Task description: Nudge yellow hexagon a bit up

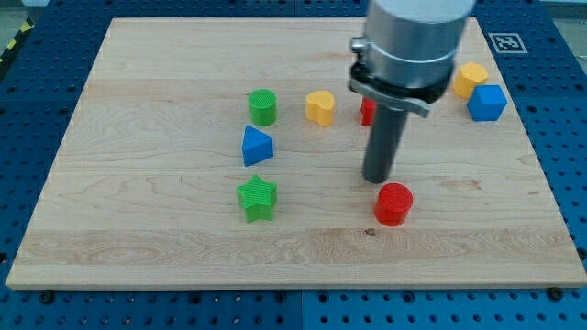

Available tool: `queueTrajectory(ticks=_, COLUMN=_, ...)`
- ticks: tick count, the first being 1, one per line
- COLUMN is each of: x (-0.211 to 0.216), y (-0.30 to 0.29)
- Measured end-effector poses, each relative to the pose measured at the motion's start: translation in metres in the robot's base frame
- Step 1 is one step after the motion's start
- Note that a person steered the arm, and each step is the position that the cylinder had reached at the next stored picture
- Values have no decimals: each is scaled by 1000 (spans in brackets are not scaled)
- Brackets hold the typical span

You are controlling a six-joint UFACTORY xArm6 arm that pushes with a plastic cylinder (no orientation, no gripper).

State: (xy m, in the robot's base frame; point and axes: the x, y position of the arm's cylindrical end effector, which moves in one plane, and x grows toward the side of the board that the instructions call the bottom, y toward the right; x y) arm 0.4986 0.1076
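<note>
The yellow hexagon (470,79) lies near the board's upper right, touching the blue cube (487,103) just below and to its right. My tip (377,180) rests on the board at centre right, far to the lower left of the hexagon. It is just behind the red cylinder (393,203), very close to it or touching. A red block (367,112) is mostly hidden behind the rod, so I cannot tell its shape.
A yellow heart-like block (320,107) sits left of the rod. A green cylinder (262,106), a blue triangle (256,146) and a green star (257,199) form a column at centre left. The wooden board (138,238) is edged by a blue perforated table.
</note>
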Motion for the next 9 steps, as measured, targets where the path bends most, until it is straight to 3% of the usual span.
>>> queueTrajectory(ticks=3, x=-48, y=187)
queueTrajectory(ticks=4, x=-74, y=219)
queueTrajectory(ticks=6, x=-163, y=214)
queueTrajectory(ticks=8, x=-137, y=157)
queueTrajectory(ticks=9, x=-154, y=148)
